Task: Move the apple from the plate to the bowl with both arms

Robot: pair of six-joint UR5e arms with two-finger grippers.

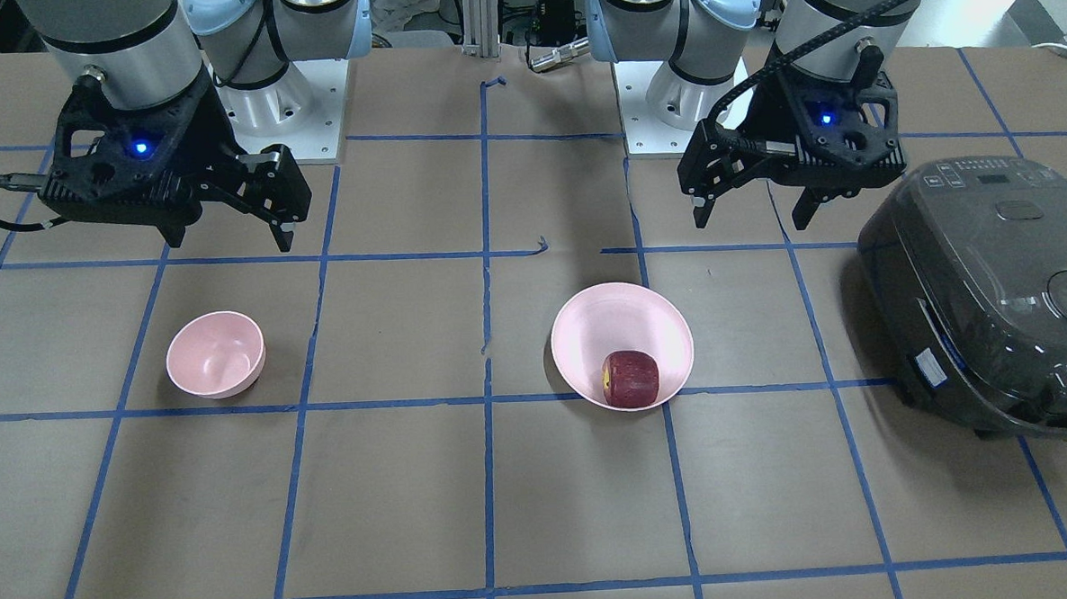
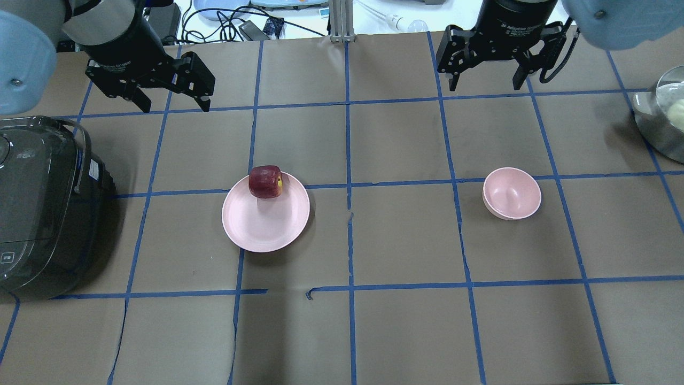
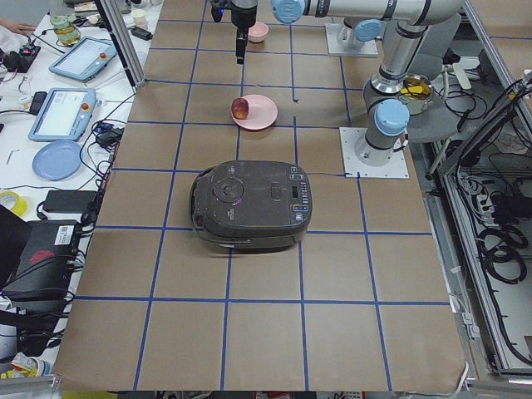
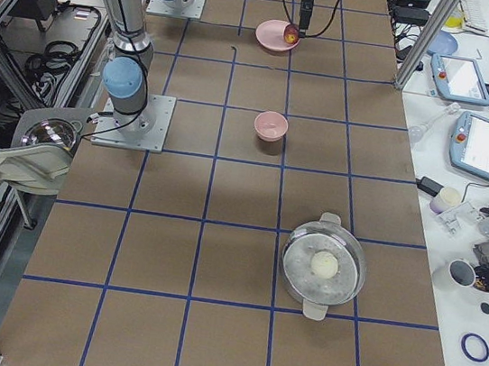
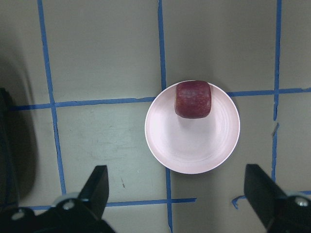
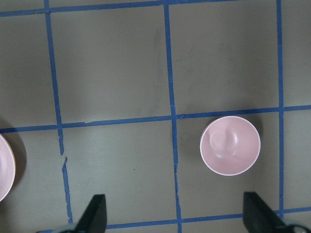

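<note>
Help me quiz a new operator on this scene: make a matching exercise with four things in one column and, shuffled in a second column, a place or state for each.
Column 1
1. apple
2. bowl
3. cooker
4. left hand

Column 2
A. raised, open, gripping nothing
B. dark grey, on the robot's left
C. on the plate, near its rim
D. pink, empty, on the robot's right

Pairs: 1-C, 2-D, 3-B, 4-A
</note>
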